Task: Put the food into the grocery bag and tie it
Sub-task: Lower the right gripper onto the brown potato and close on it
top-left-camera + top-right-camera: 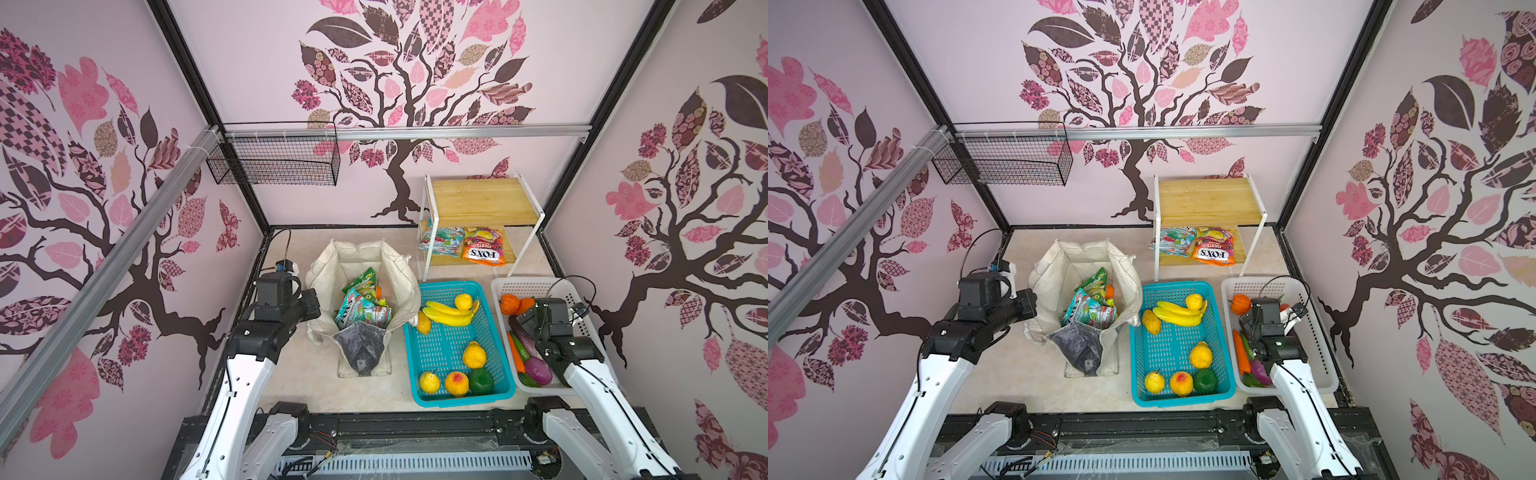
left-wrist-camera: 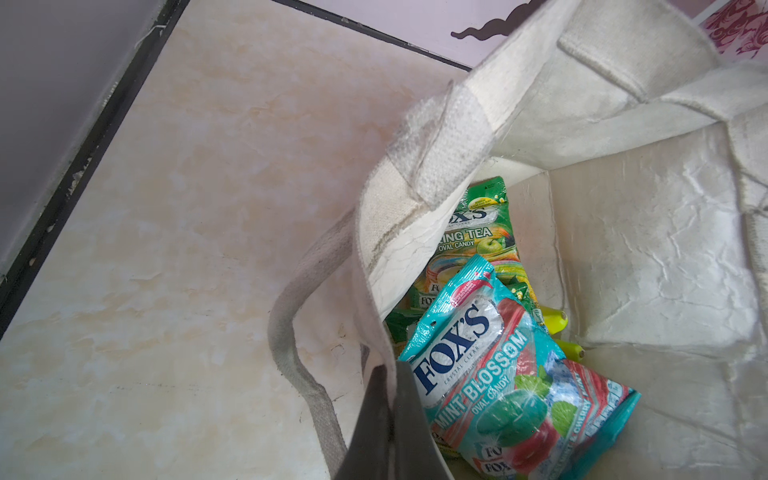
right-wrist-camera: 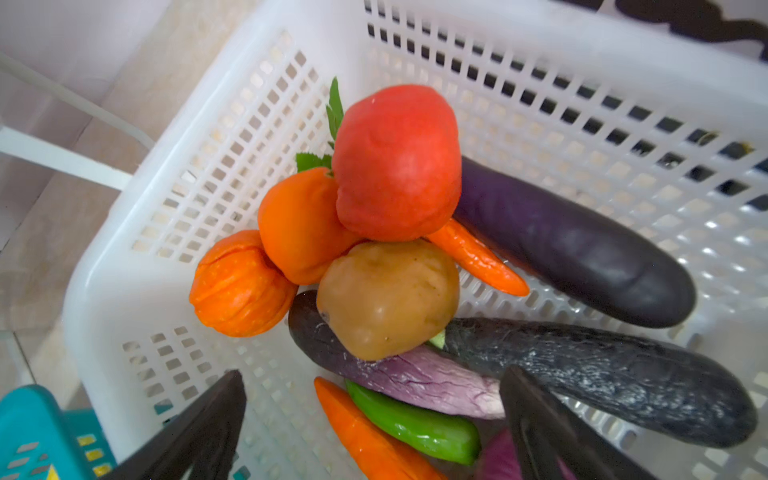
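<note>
Bag (image 1: 360,254) shows two packets (image 1: 356,308), rack (image 1: 478,200) two more.

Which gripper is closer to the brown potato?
Right. The right gripper hovers open over the potato in the white basket; the left gripper is well away, clamped on the grocery bag rim.

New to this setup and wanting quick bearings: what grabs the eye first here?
The open grocery bag stands mid-table with FOX'S packets inside, its rim pinched by the left gripper. Right of it, a teal basket holds a banana bunch and other fruit. Furthest right, the open right gripper hovers over a white basket of toy vegetables.
</note>
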Motion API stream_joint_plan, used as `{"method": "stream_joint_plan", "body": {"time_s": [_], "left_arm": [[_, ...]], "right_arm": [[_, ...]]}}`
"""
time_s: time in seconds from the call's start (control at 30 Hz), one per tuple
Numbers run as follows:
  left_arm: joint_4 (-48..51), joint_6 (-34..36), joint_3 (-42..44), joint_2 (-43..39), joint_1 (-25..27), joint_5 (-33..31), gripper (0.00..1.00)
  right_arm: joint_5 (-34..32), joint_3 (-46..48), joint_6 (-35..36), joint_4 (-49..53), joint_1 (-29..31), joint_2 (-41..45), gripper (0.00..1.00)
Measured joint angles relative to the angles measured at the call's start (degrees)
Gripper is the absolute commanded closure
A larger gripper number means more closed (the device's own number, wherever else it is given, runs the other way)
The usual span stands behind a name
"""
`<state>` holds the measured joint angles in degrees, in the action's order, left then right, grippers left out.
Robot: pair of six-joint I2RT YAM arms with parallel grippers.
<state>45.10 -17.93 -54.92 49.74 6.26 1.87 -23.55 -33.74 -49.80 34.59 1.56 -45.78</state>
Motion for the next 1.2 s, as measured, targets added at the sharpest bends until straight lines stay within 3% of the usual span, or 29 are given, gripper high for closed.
{"method": "stream_joint_plan", "body": {"time_s": [0.27,0.6,1.0,1.2], "left_arm": [[-0.04,0.0,0.02,-0.13,0.11,0.79,1.0],[-0.09,0.0,0.02,-0.5,0.11,2.27,1.0],[-0.11,0.0,0.02,-0.61,0.11,2.58,1.0],[-0.11,0.0,0.02,-0.68,0.0,2.56,1.0]], "right_arm": [[-2.23,-1.31,-1.03,1.33,-0.09,-6.4,0.01],[-3.52,-0.13,-0.24,-5.68,-0.15,-16.37,0.0],[-5.14,1.14,0.61,-11.19,-0.57,-20.79,0.03],[-4.81,2.4,0.7,-14.4,-0.61,-21.51,0.2]]}}
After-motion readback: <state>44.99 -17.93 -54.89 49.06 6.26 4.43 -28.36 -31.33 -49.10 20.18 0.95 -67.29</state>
